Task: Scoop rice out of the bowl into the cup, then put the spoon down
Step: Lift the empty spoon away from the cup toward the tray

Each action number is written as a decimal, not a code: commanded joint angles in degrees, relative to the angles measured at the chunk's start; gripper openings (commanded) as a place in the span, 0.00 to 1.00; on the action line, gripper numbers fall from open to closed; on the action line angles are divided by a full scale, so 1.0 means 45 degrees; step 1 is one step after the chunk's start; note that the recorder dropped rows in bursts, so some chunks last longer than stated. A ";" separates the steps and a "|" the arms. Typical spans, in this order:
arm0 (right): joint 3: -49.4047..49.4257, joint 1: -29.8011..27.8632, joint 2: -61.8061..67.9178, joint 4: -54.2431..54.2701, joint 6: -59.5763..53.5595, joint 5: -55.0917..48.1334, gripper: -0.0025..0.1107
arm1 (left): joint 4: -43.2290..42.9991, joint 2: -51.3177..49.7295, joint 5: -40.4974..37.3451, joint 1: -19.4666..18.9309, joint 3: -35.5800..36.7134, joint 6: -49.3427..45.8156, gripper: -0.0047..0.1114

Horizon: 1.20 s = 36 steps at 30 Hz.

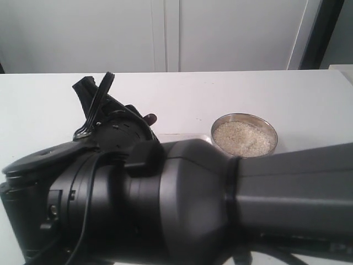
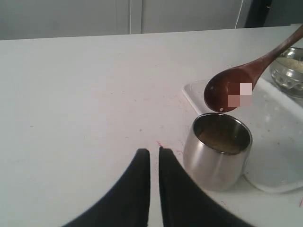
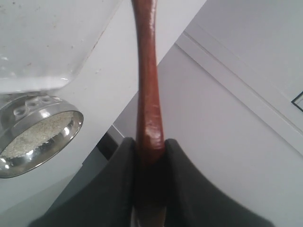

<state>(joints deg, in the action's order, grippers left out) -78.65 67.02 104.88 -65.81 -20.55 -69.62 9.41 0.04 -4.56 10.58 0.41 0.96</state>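
Black fingers of the right gripper (image 3: pixel 150 149) clamp one wooden spoon (image 2: pixel 229 90) by its handle. Its long axis slants down from there, the head tipped just over the single cup (image 2: pixel 218 156), which holds rice (image 2: pixel 220 139). One bowl (image 1: pixel 244 134) sits by the tray (image 2: pixel 279 142). The left gripper (image 2: pixel 154 158) hovers near the cup, nearly closed and empty. One black arm (image 1: pixel 193 199) stretches across the foreground.
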 commanded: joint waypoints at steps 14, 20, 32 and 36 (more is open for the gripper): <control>0.0007 0.0060 -0.0746 0.0185 0.4084 -0.0076 0.02 | 0.0083 -0.0009 0.0042 0.0036 -0.0091 0.0023 0.16; 0.0007 0.0060 -0.1841 0.0668 0.5600 -0.0076 0.02 | 0.0083 -0.0009 0.0042 0.0036 -0.0091 0.0023 0.16; 0.0007 -0.1302 -0.4008 0.4398 1.1141 -0.0076 0.02 | 0.0083 -0.0009 0.0042 0.0036 -0.0091 0.0023 0.16; 0.0007 -0.1841 -0.4324 0.5533 1.3634 -0.0076 0.02 | 0.0083 -0.0009 0.0042 0.0036 -0.0091 0.0023 0.16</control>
<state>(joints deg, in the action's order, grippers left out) -78.65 60.42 86.64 -44.75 32.37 -69.72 9.41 0.04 -4.56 10.58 0.41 0.96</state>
